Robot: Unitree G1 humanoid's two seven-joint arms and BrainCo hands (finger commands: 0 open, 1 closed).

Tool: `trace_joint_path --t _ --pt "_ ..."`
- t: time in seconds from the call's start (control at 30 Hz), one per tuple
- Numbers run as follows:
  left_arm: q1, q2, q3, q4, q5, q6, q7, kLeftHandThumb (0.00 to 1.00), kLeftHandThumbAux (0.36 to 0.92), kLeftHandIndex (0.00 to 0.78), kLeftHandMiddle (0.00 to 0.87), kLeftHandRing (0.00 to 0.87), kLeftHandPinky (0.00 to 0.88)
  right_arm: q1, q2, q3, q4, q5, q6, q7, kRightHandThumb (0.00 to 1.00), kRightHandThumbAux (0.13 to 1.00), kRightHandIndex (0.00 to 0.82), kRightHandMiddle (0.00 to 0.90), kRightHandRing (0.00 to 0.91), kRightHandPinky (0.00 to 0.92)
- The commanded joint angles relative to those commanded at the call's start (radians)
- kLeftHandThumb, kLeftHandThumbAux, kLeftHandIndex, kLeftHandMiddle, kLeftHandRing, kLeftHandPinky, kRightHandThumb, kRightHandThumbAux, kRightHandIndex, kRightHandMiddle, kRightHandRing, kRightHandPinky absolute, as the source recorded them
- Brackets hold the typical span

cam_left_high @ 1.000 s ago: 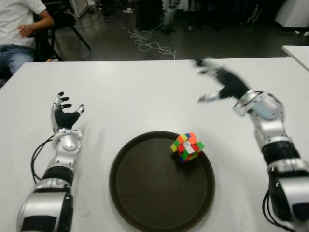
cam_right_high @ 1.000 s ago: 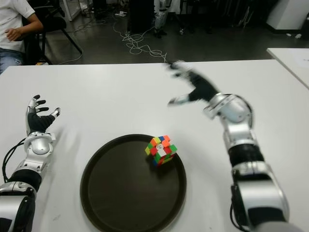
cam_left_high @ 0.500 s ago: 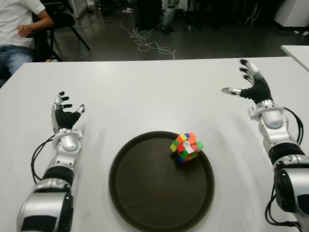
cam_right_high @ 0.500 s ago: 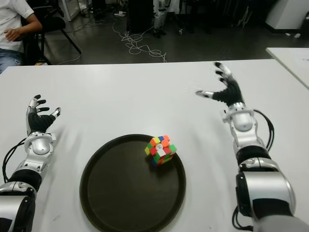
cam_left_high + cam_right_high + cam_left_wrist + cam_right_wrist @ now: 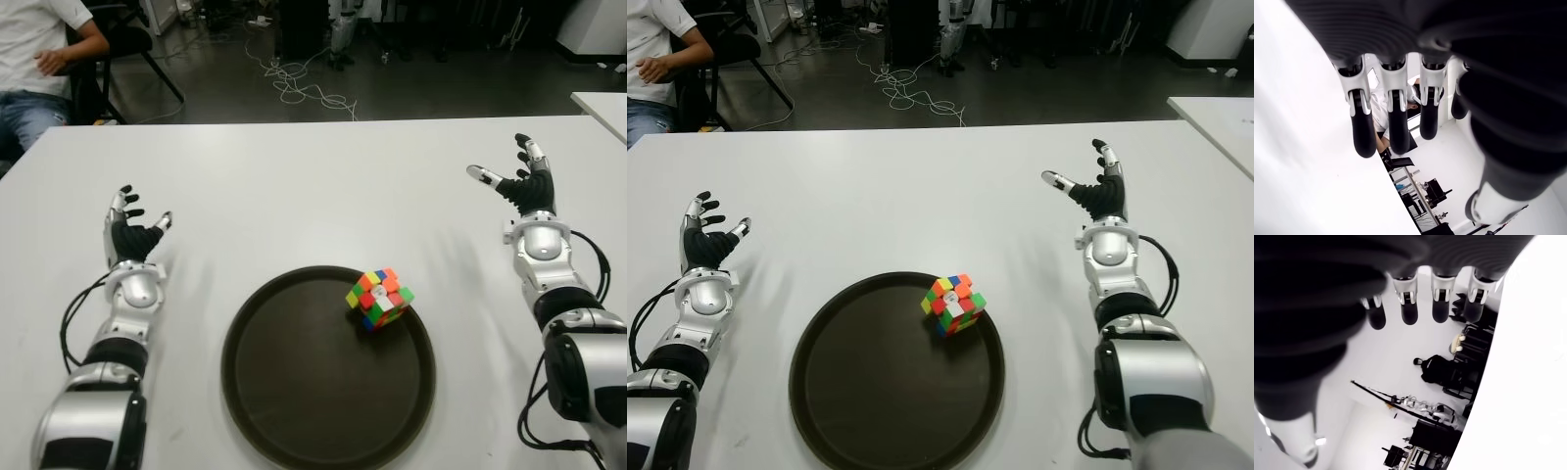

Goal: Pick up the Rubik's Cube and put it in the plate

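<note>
Cube [image 5: 379, 299] in plate [image 5: 294, 392] near far-right rim (task looks done), both hands [image 5: 131, 238] [image 5: 524, 186] spread, empty, at table's sides.

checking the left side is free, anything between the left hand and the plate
Nothing: in the left eye view only bare white table shows between the open left hand and the rim of the dark plate. The Rubik's Cube sits inside the plate, toward its far right edge.
</note>
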Motion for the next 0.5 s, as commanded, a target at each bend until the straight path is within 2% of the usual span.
trace_joint_path --t 0.23,0.4,0.5 --pt "-0.002 -0.001 0.004 0.003 -0.004 0.005 0.002 0.171 0.766 0.125 0.218 0.265 0.35 0.034 0.008 -0.005 -0.024 -0.001 -0.004 0.019 0.0 0.685 0.032 0.018 0.007 0.0" --pt "-0.006 0.0 0.006 0.005 -0.006 0.01 0.002 0.169 0.774 0.122 0.227 0.283 0.371 0.107 0.021 0.019 -0.076 -0.022 -0.059 0.026 0.0 0.686 0.019 0.004 0.001 0.0" --pt "-0.008 0.004 0.003 0.007 0.0 0.013 0.007 0.17 0.78 0.122 0.223 0.281 0.372 0.12 0.029 0.027 -0.092 -0.031 -0.073 0.023 0.0 0.697 0.011 0.001 0.0 0.0"
